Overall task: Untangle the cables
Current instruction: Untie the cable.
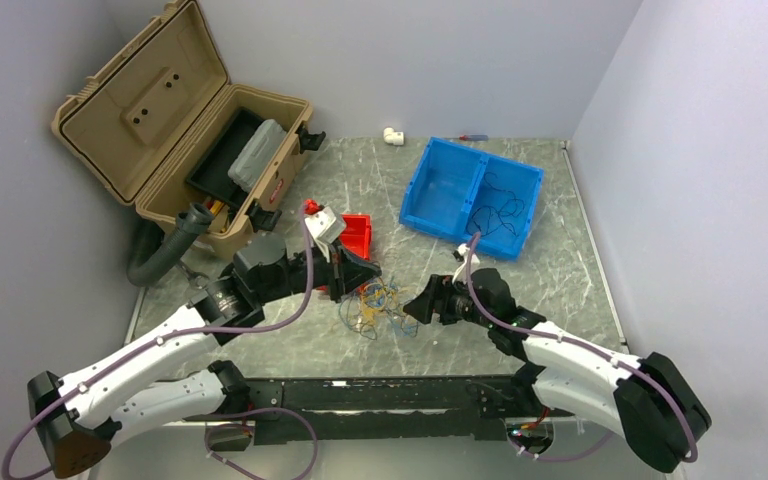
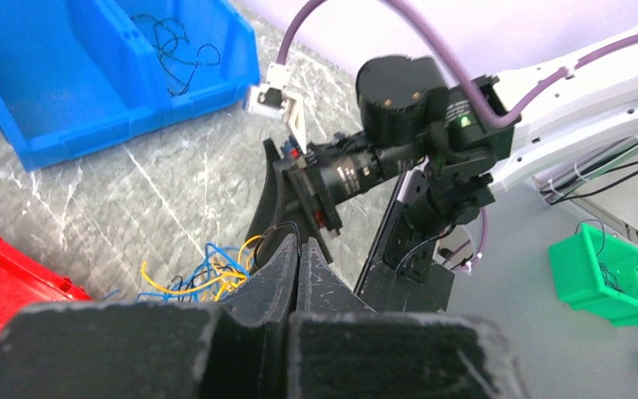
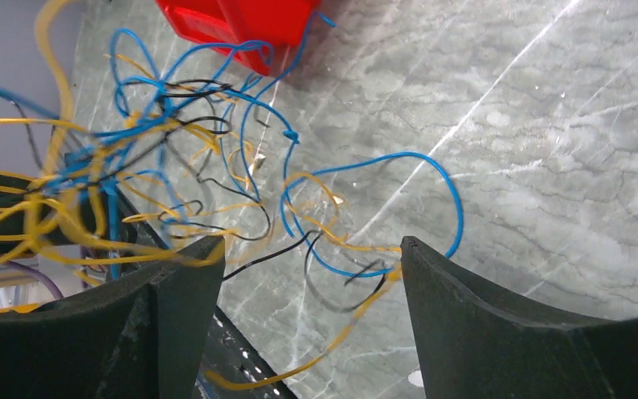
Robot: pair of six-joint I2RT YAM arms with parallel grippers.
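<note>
Since the cables are one loose clump, we can't really say they point anywhere. From the top camera the bundle runs a bit wider side to side than front to back. It hangs from the left claw over the grey table, between the two claws, near the red bin.

Looks-wise it's thin yellow-orange, blue and black strands looped through each other. The mess is denser on the left arm's side, and looser loops trail toward the right arm.

The left claw is squeezed fully closed right at the edge of the clump. Its own camera shows the fingers pressed together with a black loop curling at the tips. We can't tell how many strands are actually pinched in there.

The right claw is spread wide and holding nothing. Its camera shows one big blue loop between the two fingers, which the top view doesn't resolve at all. The strands on the left of that picture are blurry.

Only the top view shows the open tan toolbox. It also shows the blue bin with a dark wire in its right compartment.
</note>
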